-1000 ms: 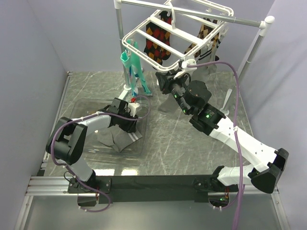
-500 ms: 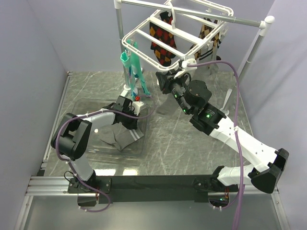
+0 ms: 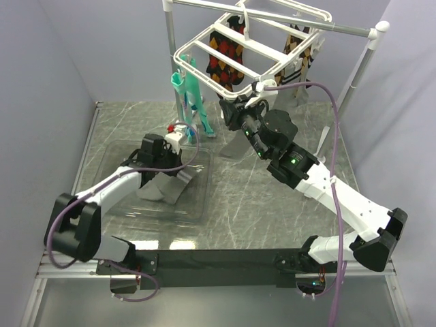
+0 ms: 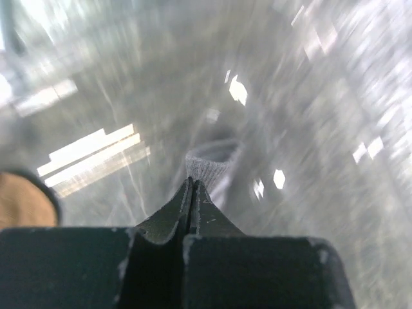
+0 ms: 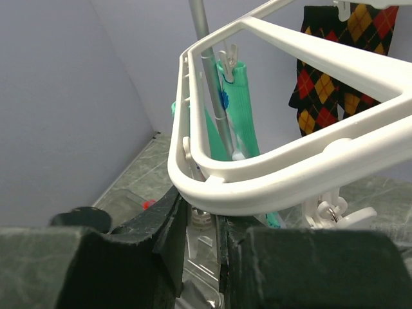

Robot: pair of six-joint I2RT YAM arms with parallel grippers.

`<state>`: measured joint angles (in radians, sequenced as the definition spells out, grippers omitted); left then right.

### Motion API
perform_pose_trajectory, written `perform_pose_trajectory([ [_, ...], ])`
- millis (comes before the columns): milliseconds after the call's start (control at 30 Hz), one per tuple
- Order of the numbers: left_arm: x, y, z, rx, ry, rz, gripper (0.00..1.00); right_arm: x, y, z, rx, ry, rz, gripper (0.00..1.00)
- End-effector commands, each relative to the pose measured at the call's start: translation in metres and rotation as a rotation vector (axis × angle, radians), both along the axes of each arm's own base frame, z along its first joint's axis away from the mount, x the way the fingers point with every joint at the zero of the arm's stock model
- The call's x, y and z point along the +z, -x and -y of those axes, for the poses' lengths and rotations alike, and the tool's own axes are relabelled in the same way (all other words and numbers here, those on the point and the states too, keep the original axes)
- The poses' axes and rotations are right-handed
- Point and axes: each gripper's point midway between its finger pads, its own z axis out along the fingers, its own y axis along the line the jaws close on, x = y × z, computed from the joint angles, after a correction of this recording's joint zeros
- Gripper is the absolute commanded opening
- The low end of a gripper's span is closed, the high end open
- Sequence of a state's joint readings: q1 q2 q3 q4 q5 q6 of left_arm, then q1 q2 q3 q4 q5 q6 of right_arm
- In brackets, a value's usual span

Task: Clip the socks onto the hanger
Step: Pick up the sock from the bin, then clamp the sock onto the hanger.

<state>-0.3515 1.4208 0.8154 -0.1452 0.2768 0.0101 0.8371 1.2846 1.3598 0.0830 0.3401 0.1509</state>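
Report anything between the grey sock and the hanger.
Nothing lies squarely across the way. The left gripper pinches the sock over the tray; the teal socks hang close beside the route to the hanger, where the right gripper holds a clip.

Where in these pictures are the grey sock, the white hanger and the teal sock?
grey sock [image 3: 162, 189], top view, crumpled body.
white hanger [image 5: 270, 183], right wrist view, near rim.
teal sock [image 5: 239, 96], right wrist view, upper leg.
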Motion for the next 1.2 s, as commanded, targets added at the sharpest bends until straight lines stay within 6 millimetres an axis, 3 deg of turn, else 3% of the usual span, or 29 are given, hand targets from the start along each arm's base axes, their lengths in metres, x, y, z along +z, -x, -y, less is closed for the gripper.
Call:
perform_pose_trajectory([
  [0,0.039,-0.014,0.008,0.038,0.093,0.135,0.01,0.005,-0.003,0.0,-0.012,-0.005,-0.014,0.0],
  [167,0.085,-0.007,0.014,0.034,0.207,0.263,0.01,0.0,-0.004,-0.009,0.013,-0.017,-0.05,0.0],
  [267,0.129,-0.002,0.018,0.046,0.336,0.376,0.01,-0.002,-0.004,-0.014,0.037,-0.03,-0.063,0.0],
  [300,0.153,0.001,0.018,0.045,0.384,0.443,0.01,-0.002,-0.003,-0.015,0.039,-0.033,-0.067,0.0],
  [500,0.221,0.015,0.019,0.056,0.523,0.561,0.01,0.002,-0.002,-0.018,0.053,-0.064,-0.068,0.0],
  [633,0.259,0.031,0.031,-0.032,0.599,0.638,0.01,0.006,-0.002,-0.023,0.077,-0.06,-0.038,0.0],
  [800,0.284,0.044,0.051,-0.198,0.639,0.691,0.01,0.017,0.002,-0.027,0.115,-0.077,0.002,0.0],
  [1167,0.326,0.048,0.075,-0.355,0.755,0.742,0.01,0.022,0.007,-0.025,0.145,-0.098,0.016,0.0],
])
